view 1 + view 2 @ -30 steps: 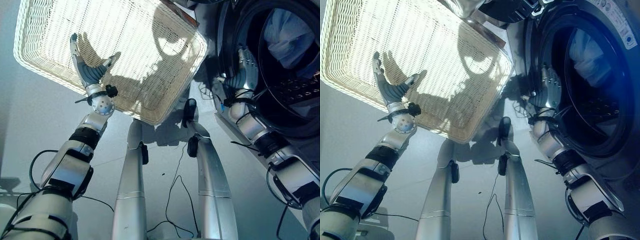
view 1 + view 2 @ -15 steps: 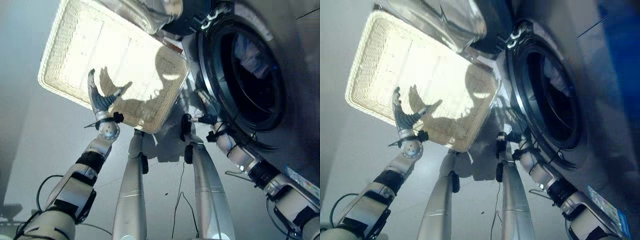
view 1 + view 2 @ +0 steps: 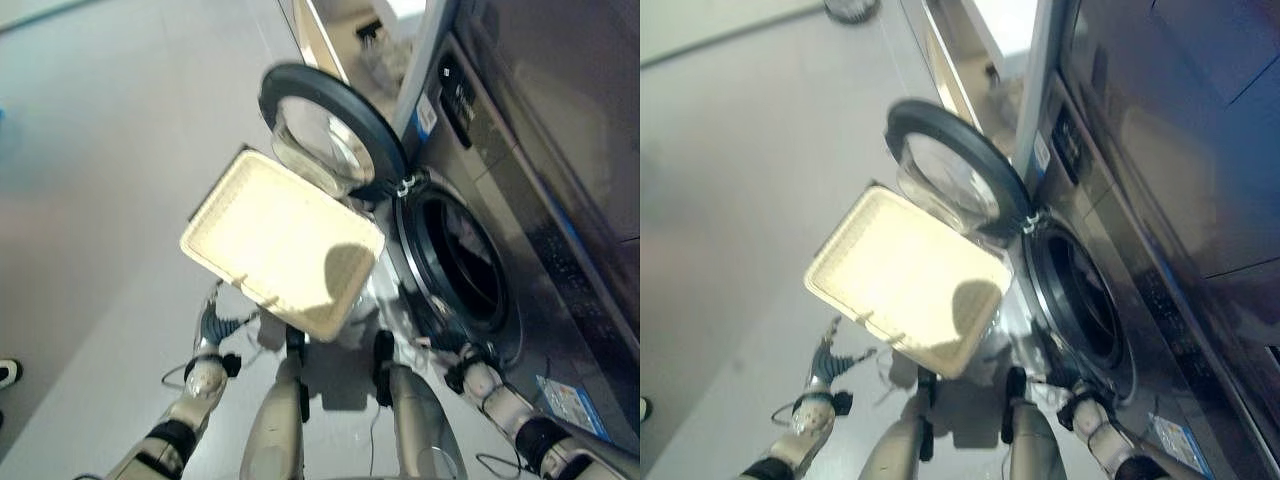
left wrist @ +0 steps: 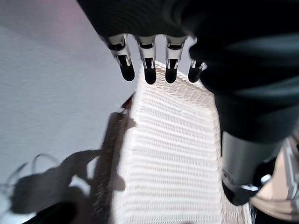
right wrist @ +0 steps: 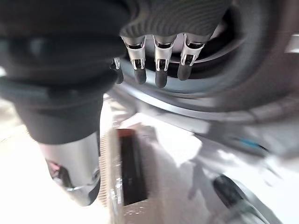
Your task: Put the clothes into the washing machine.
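Evidently, the washing machine drum (image 3: 462,268) at centre right is approached most closely by the right robot hand (image 3: 462,372), fingers relaxed like the left robot hand (image 3: 210,322) beside the empty basket (image 3: 282,243).

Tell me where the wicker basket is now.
In the left eye view the wicker basket lies on the floor, left of the washing machine, under its open door.

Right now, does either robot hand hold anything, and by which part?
Nothing is held. The left robot hand hangs open beside the wicker basket; the right robot hand is open before the washing machine.
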Motion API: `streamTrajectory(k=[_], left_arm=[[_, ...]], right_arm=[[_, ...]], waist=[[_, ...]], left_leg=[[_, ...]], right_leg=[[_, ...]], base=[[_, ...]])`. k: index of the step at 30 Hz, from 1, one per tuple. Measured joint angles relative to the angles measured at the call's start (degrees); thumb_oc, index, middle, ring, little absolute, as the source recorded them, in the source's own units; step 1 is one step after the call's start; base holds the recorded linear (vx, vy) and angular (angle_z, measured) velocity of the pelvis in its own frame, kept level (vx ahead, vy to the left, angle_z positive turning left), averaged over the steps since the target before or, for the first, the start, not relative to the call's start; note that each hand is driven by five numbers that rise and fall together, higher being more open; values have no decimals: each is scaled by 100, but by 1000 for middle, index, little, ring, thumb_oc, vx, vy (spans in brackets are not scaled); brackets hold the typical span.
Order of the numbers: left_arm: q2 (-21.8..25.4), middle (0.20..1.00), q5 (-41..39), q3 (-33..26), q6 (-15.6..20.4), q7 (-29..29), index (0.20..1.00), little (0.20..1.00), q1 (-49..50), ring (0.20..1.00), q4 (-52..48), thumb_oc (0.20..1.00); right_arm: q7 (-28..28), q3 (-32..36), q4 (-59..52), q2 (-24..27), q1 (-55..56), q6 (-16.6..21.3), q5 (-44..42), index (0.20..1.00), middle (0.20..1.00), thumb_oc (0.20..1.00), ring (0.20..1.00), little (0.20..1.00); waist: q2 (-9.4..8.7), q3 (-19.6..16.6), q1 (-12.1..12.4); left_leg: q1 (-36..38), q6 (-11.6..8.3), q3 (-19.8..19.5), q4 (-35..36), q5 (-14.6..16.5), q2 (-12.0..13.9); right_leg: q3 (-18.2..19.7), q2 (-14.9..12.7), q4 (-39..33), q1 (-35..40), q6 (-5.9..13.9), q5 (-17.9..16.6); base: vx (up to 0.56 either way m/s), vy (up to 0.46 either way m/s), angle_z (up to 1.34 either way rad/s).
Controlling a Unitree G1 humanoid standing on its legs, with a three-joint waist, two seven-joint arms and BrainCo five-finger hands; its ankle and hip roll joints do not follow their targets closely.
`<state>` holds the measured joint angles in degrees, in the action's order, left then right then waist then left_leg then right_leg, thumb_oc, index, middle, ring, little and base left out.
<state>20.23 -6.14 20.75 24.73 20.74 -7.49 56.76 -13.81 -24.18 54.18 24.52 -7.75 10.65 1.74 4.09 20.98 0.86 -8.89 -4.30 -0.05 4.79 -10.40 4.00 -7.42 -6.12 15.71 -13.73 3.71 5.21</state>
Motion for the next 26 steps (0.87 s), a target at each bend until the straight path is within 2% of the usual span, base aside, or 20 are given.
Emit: streamTrajectory(k=[2,3,5,10,13,19,26], left_arm=[[-166,1000,44,2,-100,-375,1000,1000,195,1000,357,1000],[-225,1000,55,8,-131,-541,1000,1000,358,1000,478,1000],[-272,1000,63,0,-180,-776,1000,1000,589,1000,623,1000],[-410,1000,102,-204,-343,-1485,1000,1000,983,1000,1047,1000],[-415,1000,317,-205,-509,-1741,1000,1000,1015,1000,1172,1000],[-426,1000,305,-231,-817,-2078,1000,1000,1050,1000,1283,1000],[-431,1000,303,-237,-1033,-2219,1000,1000,1070,1000,1302,1000]], right_arm=[[355,236,699,-211,143,15,-163,1000,1000,1000,1000,1000],[509,281,902,-303,305,15,-244,1000,1000,1000,1000,1000],[700,435,1099,-454,497,5,-352,1000,1000,1000,1000,1000],[1146,911,1681,-772,707,-440,-661,1000,1000,1000,1000,1000],[1301,1044,1897,-815,698,-792,-799,1000,1000,1000,1000,1000],[1508,1204,2165,-807,736,-1188,-820,1000,1000,1000,1000,1000],[1586,1288,2185,-804,876,-1272,-985,1000,1000,1000,1000,1000]], waist=[[78,-210,-10],[61,-521,6],[40,-900,0],[-56,-1486,-3],[-82,-1651,0],[-72,-1833,-4],[-44,-1936,-15]], left_leg=[[446,12,0,27,101,15],[529,6,2,30,178,18],[628,9,3,28,247,27],[955,-10,-8,49,392,60],[1097,-25,-1,42,418,71],[1161,-46,129,59,470,99],[1234,-37,152,60,483,96]], right_leg=[[-119,22,-357,650,30,-39],[-119,30,-477,785,36,-35],[-150,52,-669,980,47,-52],[-245,137,-1317,1668,42,-208],[-250,172,-1529,1900,32,-308],[-249,190,-1704,2075,21,-357],[-242,194,-1804,2187,18,-394]], base=[[231,-19,16],[224,-11,5],[162,-2,5],[86,3,4],[24,8,0],[12,2,0],[3,1,0]])
